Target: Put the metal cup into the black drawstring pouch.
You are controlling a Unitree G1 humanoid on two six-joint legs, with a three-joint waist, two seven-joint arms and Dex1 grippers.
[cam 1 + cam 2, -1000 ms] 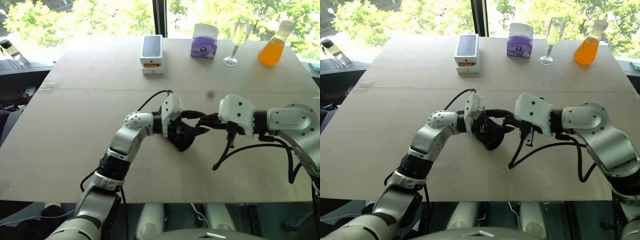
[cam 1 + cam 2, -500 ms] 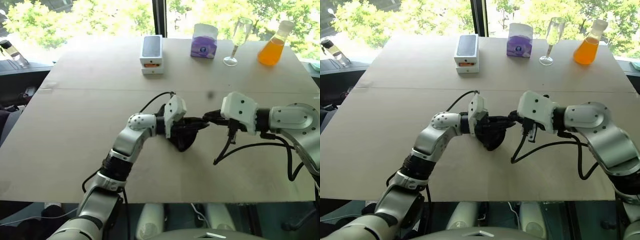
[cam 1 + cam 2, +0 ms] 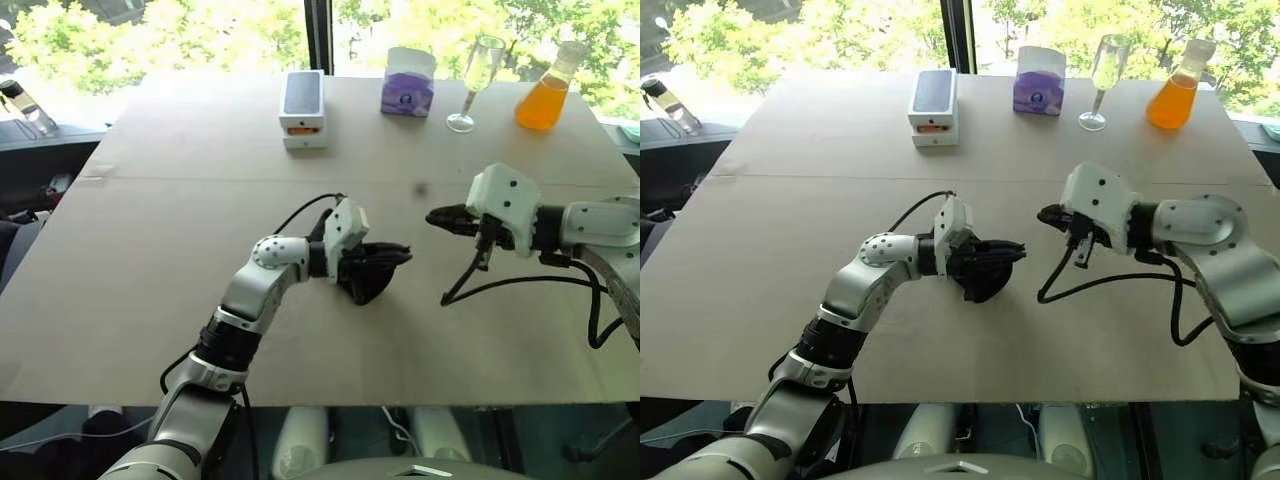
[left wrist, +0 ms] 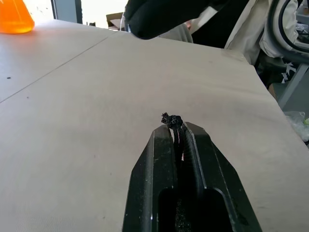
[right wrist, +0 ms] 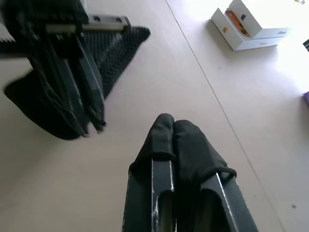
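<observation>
The black drawstring pouch (image 3: 366, 286) lies bunched on the tan table (image 3: 150, 230), just under my left gripper (image 3: 402, 250). That gripper points level to the right and is shut on the pouch's cord, whose knotted end (image 4: 171, 118) pokes out past the fingertips. My right gripper (image 3: 433, 216) hangs shut and empty a short way right of the pouch, apart from it. In the right wrist view its closed fingers (image 5: 164, 130) point toward the left gripper (image 5: 72, 82) and the black fabric (image 5: 118, 48). The metal cup is out of view.
Along the table's far edge stand a white phone box (image 3: 303, 108), a purple tissue pack (image 3: 408, 85), a stemmed glass (image 3: 478, 80) and an orange flask (image 3: 545, 95). A black cable (image 3: 470, 282) loops below my right wrist.
My left gripper has closed on the cord. My right gripper has drawn back to the right, away from the pouch mouth where both grippers met before.
</observation>
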